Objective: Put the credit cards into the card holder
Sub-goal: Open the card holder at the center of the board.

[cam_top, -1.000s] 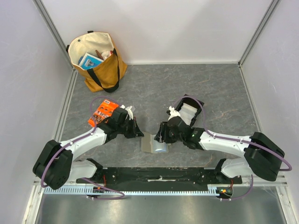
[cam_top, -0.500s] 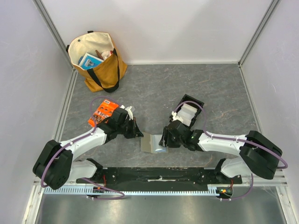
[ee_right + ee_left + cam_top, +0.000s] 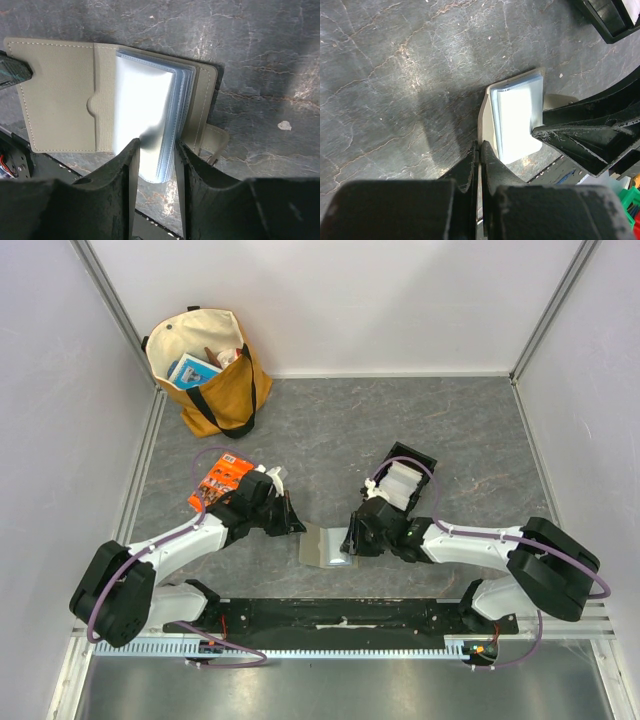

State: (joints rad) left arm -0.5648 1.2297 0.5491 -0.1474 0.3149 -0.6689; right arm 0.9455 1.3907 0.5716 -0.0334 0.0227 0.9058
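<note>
The olive-grey card holder [image 3: 322,546] lies open on the dark table between my two arms. In the right wrist view its pale inside [image 3: 60,100] faces up with a stack of clear plastic card sleeves with light blue edges on its right half. My left gripper [image 3: 299,527] is shut on the holder's left cover edge [image 3: 483,117], with the sleeves [image 3: 517,112] just beyond. My right gripper [image 3: 156,145] is part open, its tips over the near end of the stack. It also shows in the left wrist view [image 3: 580,135].
A black open tray [image 3: 408,478] with white cards stands just behind my right gripper. An orange printed packet [image 3: 220,480] lies behind my left arm. A tan tote bag [image 3: 205,370] stands at the back left by the wall.
My right gripper has moved slightly nearer, away from the black tray and onto the holder. The holder has shifted a little left. My left arm has not moved.
</note>
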